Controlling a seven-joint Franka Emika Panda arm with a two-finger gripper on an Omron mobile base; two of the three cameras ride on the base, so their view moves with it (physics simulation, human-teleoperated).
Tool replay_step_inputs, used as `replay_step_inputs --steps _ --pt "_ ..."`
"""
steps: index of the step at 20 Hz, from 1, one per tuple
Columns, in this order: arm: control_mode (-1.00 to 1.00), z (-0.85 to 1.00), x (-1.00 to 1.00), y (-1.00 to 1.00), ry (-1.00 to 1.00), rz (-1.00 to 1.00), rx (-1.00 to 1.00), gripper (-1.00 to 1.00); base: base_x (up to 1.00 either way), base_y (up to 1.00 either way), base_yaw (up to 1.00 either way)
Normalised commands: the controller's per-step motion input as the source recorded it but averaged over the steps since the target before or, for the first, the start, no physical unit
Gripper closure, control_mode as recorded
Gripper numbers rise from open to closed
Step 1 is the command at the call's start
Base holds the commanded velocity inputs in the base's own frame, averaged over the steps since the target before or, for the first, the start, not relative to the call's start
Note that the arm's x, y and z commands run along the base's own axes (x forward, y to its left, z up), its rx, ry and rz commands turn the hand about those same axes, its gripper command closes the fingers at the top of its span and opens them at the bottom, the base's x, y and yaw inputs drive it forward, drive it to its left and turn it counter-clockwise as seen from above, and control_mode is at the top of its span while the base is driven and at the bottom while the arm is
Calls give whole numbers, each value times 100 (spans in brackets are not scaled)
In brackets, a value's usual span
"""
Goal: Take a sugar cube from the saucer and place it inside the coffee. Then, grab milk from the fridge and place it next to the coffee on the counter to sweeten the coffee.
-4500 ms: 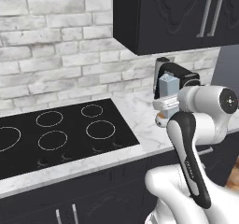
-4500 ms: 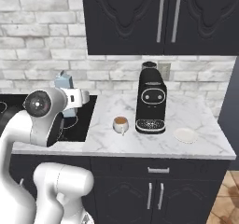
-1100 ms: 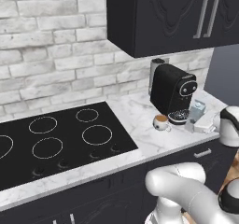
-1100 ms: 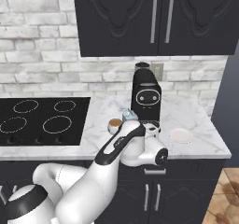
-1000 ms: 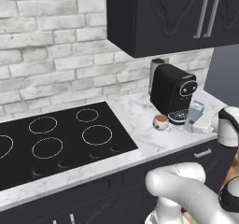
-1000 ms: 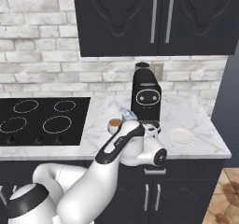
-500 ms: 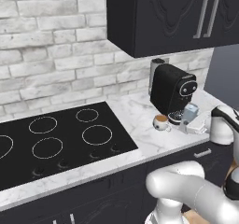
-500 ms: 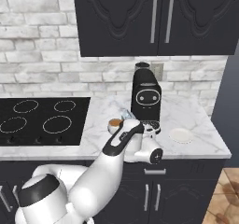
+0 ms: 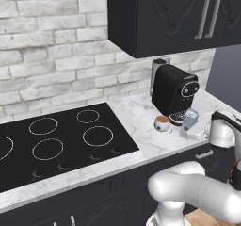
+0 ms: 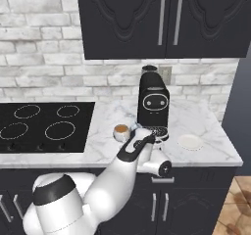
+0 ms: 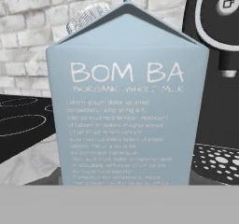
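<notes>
On the counter (image 10: 206,153), to the right of the black hob (image 10: 44,126), stand one coffee machine (image 10: 153,105), one coffee (image 10: 120,131), one saucer (image 10: 189,141) and one milk (image 9: 189,119) carton. The hob shows four ring marks in the right base view. Two long handles hang on the dark wall cupboard (image 10: 166,18) above.

The gripper (image 9: 192,132) sits at the milk carton's lower part, just in front of the coffee machine and to the right of the coffee. The carton stands upright between the jaws, which are spread about its width, so it is pinched rather than loose. In the hand view the carton's pale blue face (image 11: 128,106) with white lettering is close to the camera, the machine's drip grille (image 11: 217,160) to its right and the hob (image 11: 23,120) to its left. Whether the carton's base rests on the counter I cannot tell.

The coffee lies just left of the carton, near the machine's left front corner; whether they touch I cannot tell. The saucer is well apart, on the right of the machine, near the counter's front edge. Bare marble lies between the hob's right edge and the coffee, and more at the far right beyond the saucer. The brick wall (image 10: 44,48) closes the far side.
</notes>
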Motion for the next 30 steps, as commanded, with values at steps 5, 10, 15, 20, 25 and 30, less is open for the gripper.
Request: replay_step_inputs --steps 5,10,15,20,25,30 --pt "-100 -19 9 -5 3 0 0 100 0 0 0" --pt "-100 -15 28 0 1 0 0 100 0 0 0" --pt "-100 -25 37 0 0 0 0 100 0 0 0" --pt "-100 -33 29 -4 0 0 0 100 0 0 0" --pt "-100 -35 20 -19 0 0 0 100 0 0 0" --pt "-100 -29 2 -9 0 1 0 -100 0 0 0"
